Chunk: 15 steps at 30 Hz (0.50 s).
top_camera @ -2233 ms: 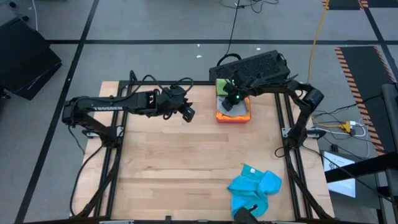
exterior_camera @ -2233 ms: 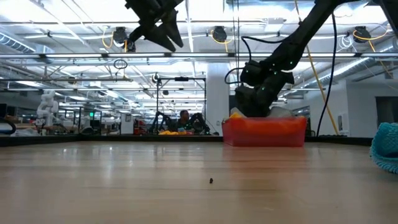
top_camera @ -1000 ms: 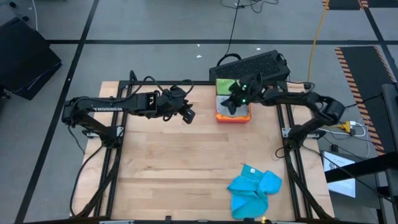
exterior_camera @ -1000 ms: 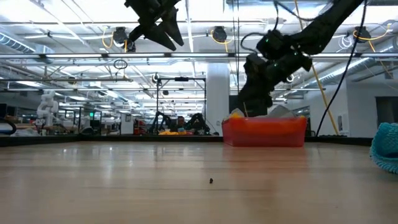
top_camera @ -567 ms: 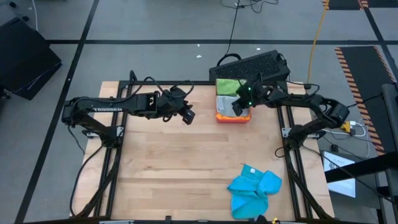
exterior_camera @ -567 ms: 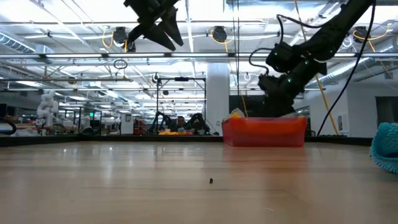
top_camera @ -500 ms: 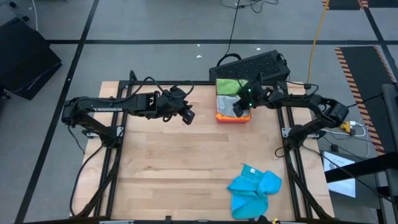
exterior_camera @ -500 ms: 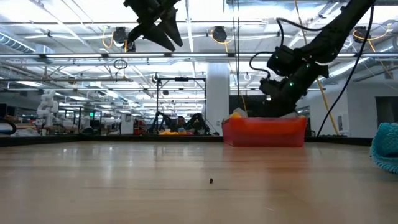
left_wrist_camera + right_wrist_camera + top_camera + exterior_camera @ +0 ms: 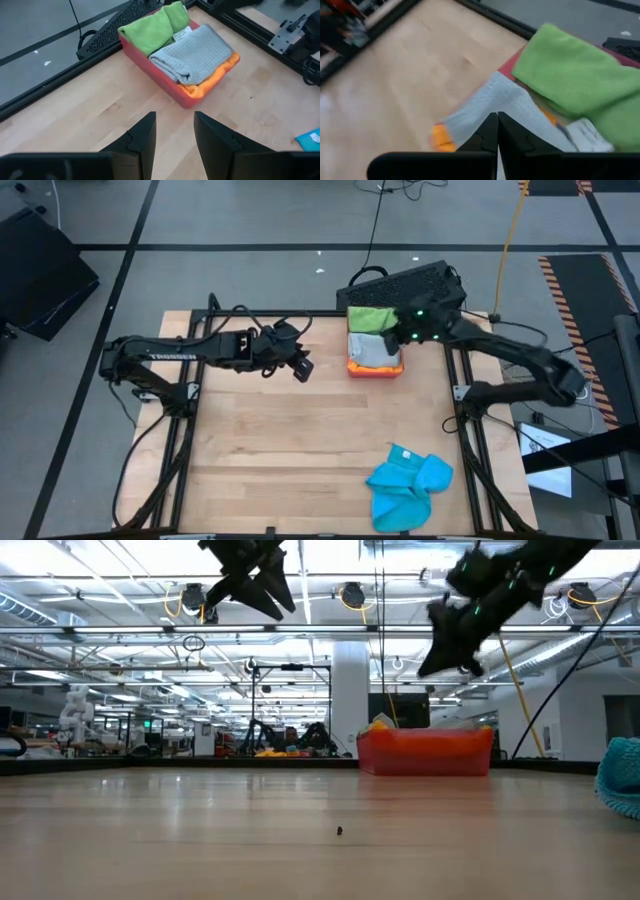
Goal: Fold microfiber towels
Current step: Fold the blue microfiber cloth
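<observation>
Right tool (image 9: 403, 337) is hanging over the red tray (image 9: 374, 366) with its fingers pressed together, gripping nothing. Left tool (image 9: 302, 364) is sitting mid-air, fingers partly apart and empty. Green (image 9: 367, 318), grey (image 9: 374, 351) and orange towels (image 9: 209, 81) are lying in the tray at the far edge of the pale wood tabletop (image 9: 290, 440), and a crumpled blue towel (image 9: 405, 483) is sitting at the near right. A big lit workshop is showing behind. The white arm lettering reads TROSSEN.
</observation>
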### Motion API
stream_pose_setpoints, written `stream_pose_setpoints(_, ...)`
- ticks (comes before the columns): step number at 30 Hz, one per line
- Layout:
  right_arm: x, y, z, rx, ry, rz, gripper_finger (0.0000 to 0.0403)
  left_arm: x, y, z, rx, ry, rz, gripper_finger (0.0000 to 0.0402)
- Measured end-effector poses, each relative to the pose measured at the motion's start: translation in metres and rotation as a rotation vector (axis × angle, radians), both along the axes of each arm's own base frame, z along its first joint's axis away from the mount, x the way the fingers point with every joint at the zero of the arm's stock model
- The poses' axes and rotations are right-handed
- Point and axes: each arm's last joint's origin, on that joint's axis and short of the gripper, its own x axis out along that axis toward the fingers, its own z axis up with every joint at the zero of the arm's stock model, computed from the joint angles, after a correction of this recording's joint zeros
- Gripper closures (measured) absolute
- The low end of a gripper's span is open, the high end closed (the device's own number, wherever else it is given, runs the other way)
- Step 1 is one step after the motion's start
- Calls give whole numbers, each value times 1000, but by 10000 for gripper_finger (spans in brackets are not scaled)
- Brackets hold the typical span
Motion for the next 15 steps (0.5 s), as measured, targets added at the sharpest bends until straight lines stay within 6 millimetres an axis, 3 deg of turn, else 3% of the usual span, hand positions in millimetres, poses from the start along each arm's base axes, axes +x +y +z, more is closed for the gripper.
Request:
stream_pose_setpoints(8, -30, 68, 94, 225, -18, 111, 403, 4, -13, 3, -5, -51, -45, 268)
stream_pose_setpoints(12, -41, 106, 122, 342, 70, 217, 397, 5, -22, 3, -6, -54, -73, 268)
stream_pose_setpoints(15, -50, 131, 131, 417, 165, 275, 384, 5, -29, 3, -17, -58, -88, 268)
